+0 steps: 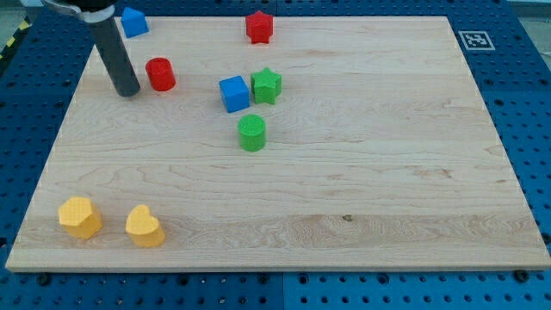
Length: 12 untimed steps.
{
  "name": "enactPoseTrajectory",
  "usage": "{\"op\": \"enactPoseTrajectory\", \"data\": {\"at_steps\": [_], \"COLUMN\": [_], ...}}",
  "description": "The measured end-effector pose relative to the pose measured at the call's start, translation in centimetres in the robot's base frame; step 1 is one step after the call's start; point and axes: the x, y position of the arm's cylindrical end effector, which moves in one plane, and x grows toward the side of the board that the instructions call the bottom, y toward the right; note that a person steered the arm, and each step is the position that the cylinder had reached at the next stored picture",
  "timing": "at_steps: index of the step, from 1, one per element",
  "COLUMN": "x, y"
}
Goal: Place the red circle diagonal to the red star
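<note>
The red circle (160, 74) stands near the view's upper left of the wooden board. The red star (259, 27) sits at the view's top, right of the circle and farther up. My tip (128, 90) rests on the board just left of the red circle, with a small gap between them. The dark rod rises from the tip toward the view's top left.
A blue block (133, 21) lies at the top left behind the rod. A blue cube (233, 94), a green star (267, 86) and a green circle (252, 133) cluster mid-board. Two yellow blocks (80, 216) (145, 226) sit at the bottom left. The board's left edge (60, 138) is close to the tip.
</note>
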Motion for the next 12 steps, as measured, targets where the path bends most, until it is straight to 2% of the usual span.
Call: {"op": "enactPoseTrajectory", "data": {"at_steps": [3,5,8,11,12], "x": [-1.2,-3.3,-5.7,-5.9,-4.4], "y": [9.0,12.0,19.9,32.0,36.5]}}
